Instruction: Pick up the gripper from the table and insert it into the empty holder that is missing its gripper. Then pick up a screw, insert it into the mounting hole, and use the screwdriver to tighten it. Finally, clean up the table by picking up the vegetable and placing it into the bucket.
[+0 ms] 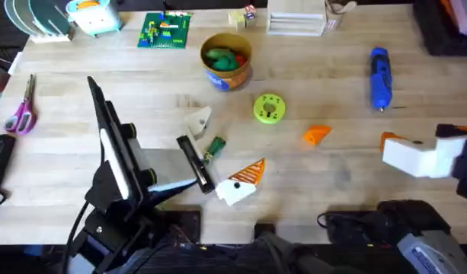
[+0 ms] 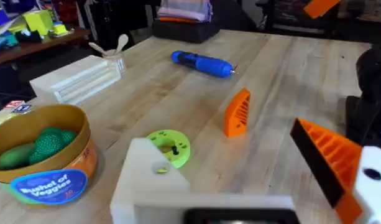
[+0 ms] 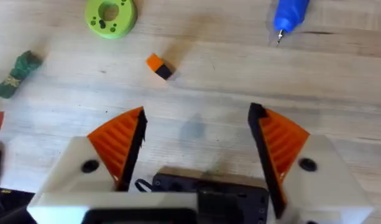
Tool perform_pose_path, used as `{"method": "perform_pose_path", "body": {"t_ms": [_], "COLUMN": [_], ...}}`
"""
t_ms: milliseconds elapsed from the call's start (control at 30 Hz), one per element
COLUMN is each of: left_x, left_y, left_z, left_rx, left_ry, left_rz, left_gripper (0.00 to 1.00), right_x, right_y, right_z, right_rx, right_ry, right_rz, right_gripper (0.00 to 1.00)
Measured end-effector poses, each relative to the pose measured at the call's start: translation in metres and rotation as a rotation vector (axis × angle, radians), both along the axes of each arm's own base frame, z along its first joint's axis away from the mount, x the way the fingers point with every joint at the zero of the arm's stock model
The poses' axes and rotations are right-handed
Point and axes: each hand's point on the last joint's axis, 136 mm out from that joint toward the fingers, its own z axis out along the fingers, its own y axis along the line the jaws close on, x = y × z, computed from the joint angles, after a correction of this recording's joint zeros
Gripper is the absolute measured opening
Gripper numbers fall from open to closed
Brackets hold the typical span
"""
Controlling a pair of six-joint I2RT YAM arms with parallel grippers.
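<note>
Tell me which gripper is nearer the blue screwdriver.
Right. The right gripper sits below the screwdriver near the table's right edge, fingers open; the left gripper is far to its lower left, past the loose orange pad.

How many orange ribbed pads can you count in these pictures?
4: one loose pad lying on the table, one on the left gripper, two on the right gripper. Others may be hidden.

Matt wooden table, glossy plastic screwdriver
</note>
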Motion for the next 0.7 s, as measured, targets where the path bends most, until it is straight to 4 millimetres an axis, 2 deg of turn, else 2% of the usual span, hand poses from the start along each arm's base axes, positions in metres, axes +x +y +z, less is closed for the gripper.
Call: {"method": "perform_pose_path", "body": {"t_ms": [700], "left_x": [-0.0015], "left_y": [-0.0009], "left_z": [0.0001], "left_rx": [-0.008], "left_ry": [0.014], "left_rz": [-0.010], "left_gripper": [0.993], "right_x": [0.0004], "right_y": [-0.0059], "right_z": [-0.0004], "right_rx": [-0.027], "right_ry": [0.000], "right_rz": [-0.021], "right_gripper": [0.992]}}
